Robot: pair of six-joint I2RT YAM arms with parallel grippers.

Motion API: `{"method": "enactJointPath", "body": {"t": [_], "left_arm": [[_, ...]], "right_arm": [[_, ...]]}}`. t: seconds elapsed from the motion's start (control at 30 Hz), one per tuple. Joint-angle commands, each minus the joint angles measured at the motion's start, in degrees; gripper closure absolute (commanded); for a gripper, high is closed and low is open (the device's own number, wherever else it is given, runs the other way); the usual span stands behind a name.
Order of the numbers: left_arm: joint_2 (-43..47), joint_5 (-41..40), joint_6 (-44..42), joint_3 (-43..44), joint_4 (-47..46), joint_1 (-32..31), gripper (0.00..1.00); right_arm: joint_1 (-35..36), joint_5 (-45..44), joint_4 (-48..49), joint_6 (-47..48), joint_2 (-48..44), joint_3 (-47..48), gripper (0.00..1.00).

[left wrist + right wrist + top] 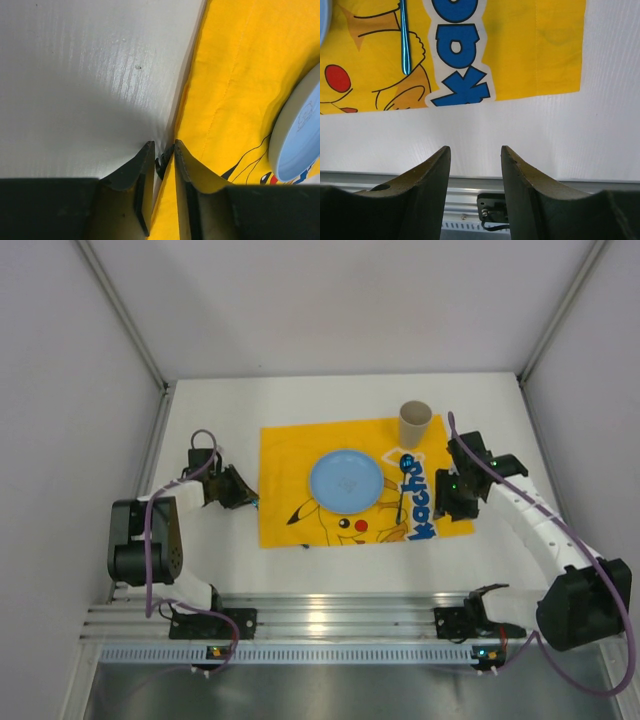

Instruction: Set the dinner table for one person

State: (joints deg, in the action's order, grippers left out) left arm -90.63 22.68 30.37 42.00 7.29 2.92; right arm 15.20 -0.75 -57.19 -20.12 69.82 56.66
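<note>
The white dinner table (220,430) carries a yellow Pikachu-print mat (290,450). On the mat lie a blue plate (345,480) and, to its right, a thin teal utensil (400,495). A beige cup (415,423) stands at the mat's far right corner. My left gripper (243,492) is low at the mat's left edge. In the left wrist view it (164,150) is nearly shut, with a thin dark item (162,164) pinched between the tips where mat (240,75) meets table (75,75). My right gripper (462,508) is open and empty (476,150) over bare table (520,125) by the mat's right near corner.
A silver aluminium rail (320,625) runs along the near edge and also shows in the right wrist view (470,192). Grey panels (60,390) wall in the left, right and back. The plate's rim (300,135) lies to the right of my left fingers.
</note>
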Motion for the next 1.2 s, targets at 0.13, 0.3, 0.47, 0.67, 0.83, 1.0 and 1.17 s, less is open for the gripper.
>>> {"method": "enactJointPath", "body": {"t": [0.13,0.3,0.47,0.67,0.83,1.0,1.17], "left_arm": [[-3.15,-2.20,-0.75,0.88,1.49,-0.11,0.89],[-2.01,-4.21,-2.94,3.87,5.01,-0.11,0.96],[-1.30,-11.33,-8.74,9.23,12.90,-0.11,1.00],[1.15,-19.83,-15.95,14.77,18.37,-0.02,1.00],[4.75,-24.17,-17.89,18.20,20.30,-0.02,1.00],[8.09,-27.25,-21.05,20.75,20.14,-0.02,1.00],[13.28,-29.00,-23.33,20.40,15.66,-0.02,1.00]], "right_arm": [[0.09,-0.39,-0.12,-0.18,-2.06,-0.15,0.55],[0.09,-0.74,-0.38,-0.01,-2.23,-0.24,0.54],[0.09,-0.65,-0.29,-0.01,-2.32,-0.50,0.55],[0.18,-0.21,0.15,-0.01,-1.71,-0.33,0.55],[0.18,0.49,0.50,-0.01,-1.00,0.11,0.54],[0.27,0.49,0.59,0.26,-0.30,0.81,0.55],[0.36,0.40,0.76,0.52,-0.21,0.90,0.55]]}}
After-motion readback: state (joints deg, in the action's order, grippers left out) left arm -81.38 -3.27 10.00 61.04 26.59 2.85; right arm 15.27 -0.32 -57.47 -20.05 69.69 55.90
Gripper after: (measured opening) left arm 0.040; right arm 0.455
